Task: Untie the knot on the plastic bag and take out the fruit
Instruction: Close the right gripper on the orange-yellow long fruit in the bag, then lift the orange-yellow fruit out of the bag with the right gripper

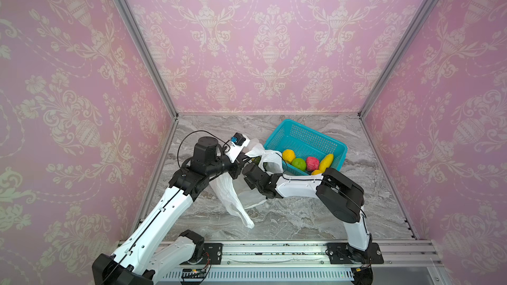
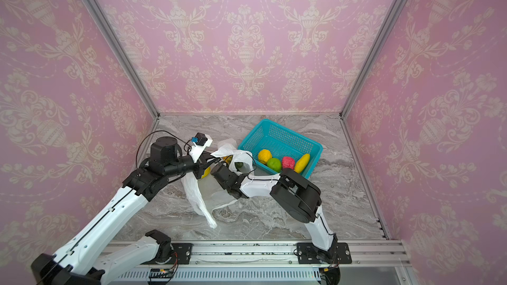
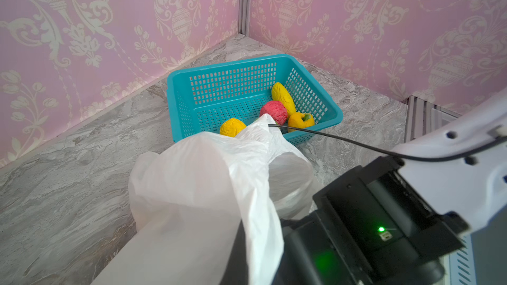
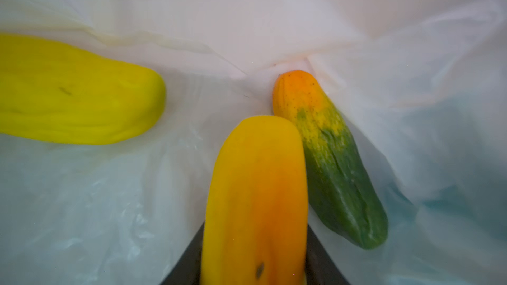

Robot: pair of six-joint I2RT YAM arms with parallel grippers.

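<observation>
inside the plastic bag [image 4: 109, 215], at 8 o'clock of the teal basket [image 1: 275, 133], the right gripper [image 4: 255, 259] reaches in, its tips cut off, its jaws pressed on a long yellow-orange fruit [image 4: 256, 187]. the left gripper [image 2: 205, 163], fingers hidden under film, pinches the bag's rim aloft. bare marble table [image 1: 301, 215] lies toward 6 o'clock.

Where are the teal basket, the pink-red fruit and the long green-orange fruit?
teal basket [image 3: 227, 65]: left wrist view, on its far rim.
pink-red fruit [image 1: 312, 163]: in a top view, middle of its upper face.
long green-orange fruit [image 4: 334, 160]: right wrist view, mid-body where yellow turns green.
</observation>
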